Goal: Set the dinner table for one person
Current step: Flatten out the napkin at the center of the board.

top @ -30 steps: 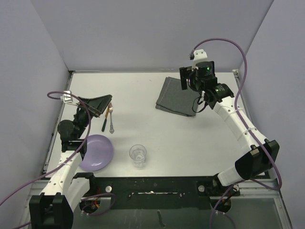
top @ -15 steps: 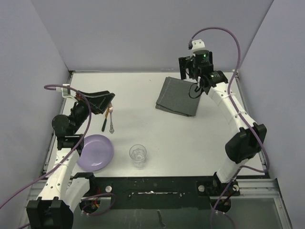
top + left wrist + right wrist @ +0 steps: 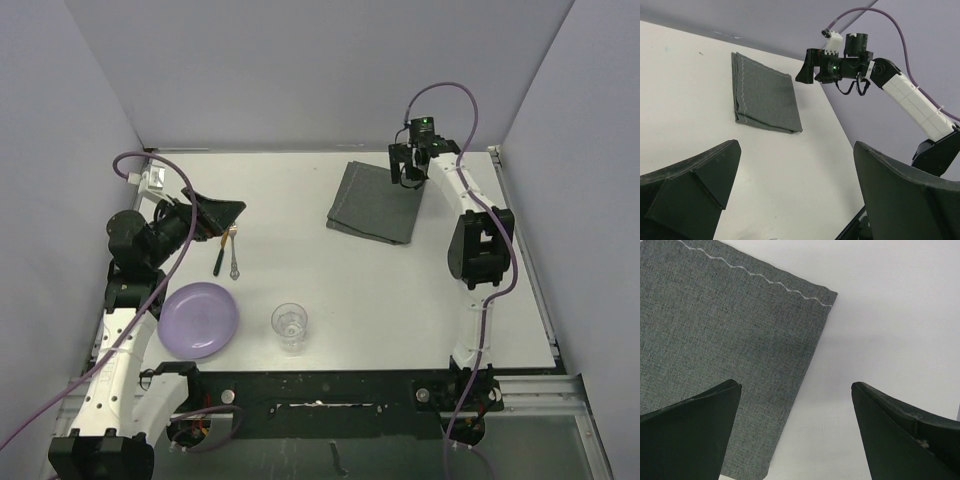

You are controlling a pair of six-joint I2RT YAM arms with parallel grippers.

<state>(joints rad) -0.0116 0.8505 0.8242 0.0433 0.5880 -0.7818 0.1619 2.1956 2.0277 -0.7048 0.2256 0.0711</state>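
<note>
We hold nothing; both jaws gape wide. We hover right gripper point(image 3: 405, 172) over grey placemat point(image 3: 375, 203) edge, 1 o'clock; left gripper point(image 3: 222, 214) at 9 o'clock, near cutlery point(image 3: 232, 256). Risk, we judge: shallow pinch lifts only top fold, mat sags open. White, smooth dinner table point(image 3: 400, 290) spreads beneath everything.

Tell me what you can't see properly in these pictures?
Top view: the cutlery is small, and the left gripper overlaps its far ends.
Right wrist view: the placemat is cut off by the picture's edges; the right gripper covers part of it.
</note>
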